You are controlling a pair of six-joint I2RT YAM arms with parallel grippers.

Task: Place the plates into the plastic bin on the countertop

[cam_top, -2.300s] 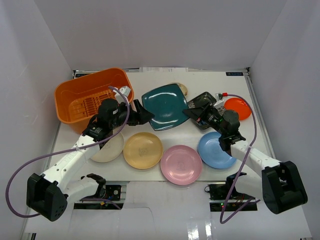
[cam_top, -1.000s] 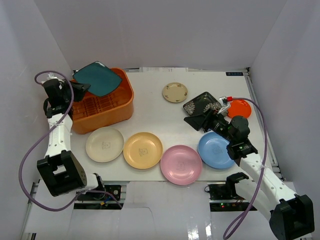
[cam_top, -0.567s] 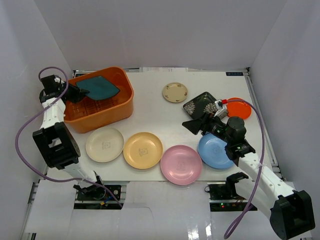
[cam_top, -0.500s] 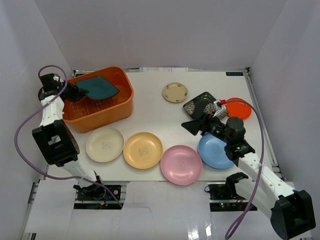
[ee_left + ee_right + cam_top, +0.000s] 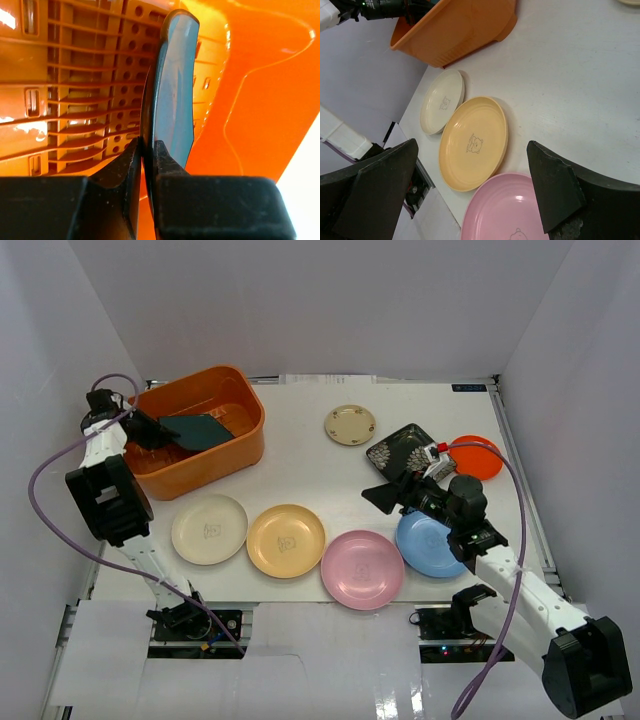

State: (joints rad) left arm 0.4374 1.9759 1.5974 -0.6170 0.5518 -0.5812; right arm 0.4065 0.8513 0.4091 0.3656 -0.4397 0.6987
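The square dark teal plate point(image 5: 202, 428) hangs inside the orange plastic bin point(image 5: 245, 443), low over its slotted base point(image 5: 75, 100). My left gripper point(image 5: 165, 432) is shut on the plate's edge; the left wrist view shows the plate point(image 5: 172, 90) edge-on between the jaws of the left gripper point(image 5: 147, 150). My right gripper point(image 5: 385, 490) is open and empty above the countertop point(image 5: 300, 455); in its wrist view the right gripper point(image 5: 472, 150) frames the yellow plate point(image 5: 472, 142). Cream point(image 5: 209, 529), yellow point(image 5: 286, 540), pink point(image 5: 362, 569) and blue point(image 5: 430, 540) plates lie in a near row.
A small beige plate point(image 5: 350, 424) lies mid-table. The black floral square plate point(image 5: 400, 448) and the orange-red plate point(image 5: 475, 455) sit at the right, partly behind my right arm. White walls enclose the table on three sides.
My left gripper has carried the teal plate from above the bin's far-left rim down into the bin. The bin has shifted slightly. My right arm has drifted a little nearer and leftward, now open.
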